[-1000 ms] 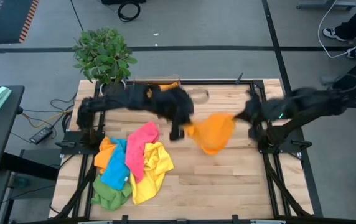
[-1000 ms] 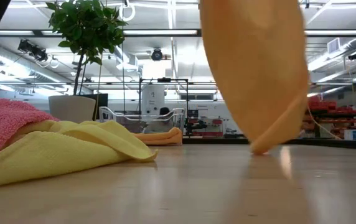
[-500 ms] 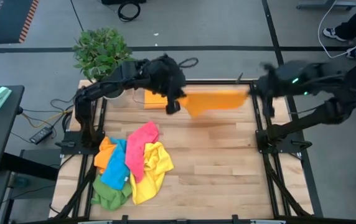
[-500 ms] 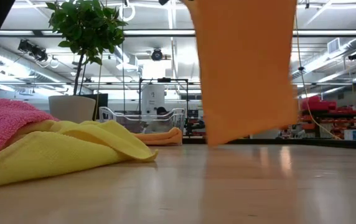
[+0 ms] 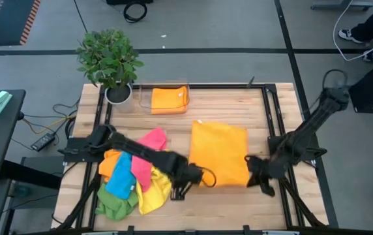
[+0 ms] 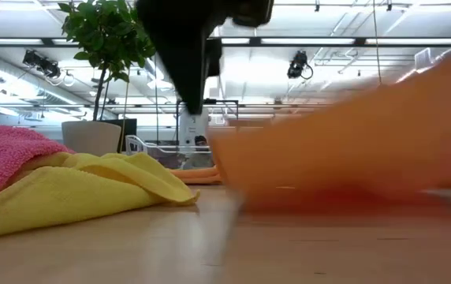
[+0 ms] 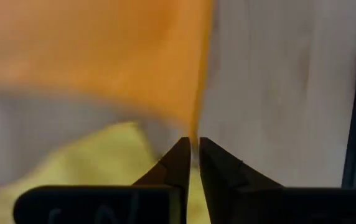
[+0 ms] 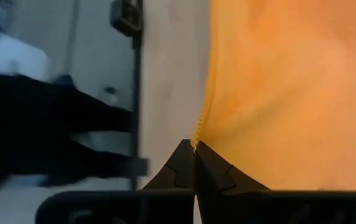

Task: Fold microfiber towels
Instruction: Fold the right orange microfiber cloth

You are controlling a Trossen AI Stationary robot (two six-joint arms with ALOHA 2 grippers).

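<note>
High view: the orange towel is spread out, near edge still raised, right of the towel pile; both arms reach low to its near corners. No writing is legible. Left wrist view: left gripper, fingers narrowly parted around the towel's corner. Right wrist view: right gripper pinches the towel's edge.

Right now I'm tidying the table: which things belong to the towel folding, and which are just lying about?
Job:
- spread orange towel
- heap of towels
- folded orange towel

Lying about:
- potted plant
- clear tray under the folded towel
</note>
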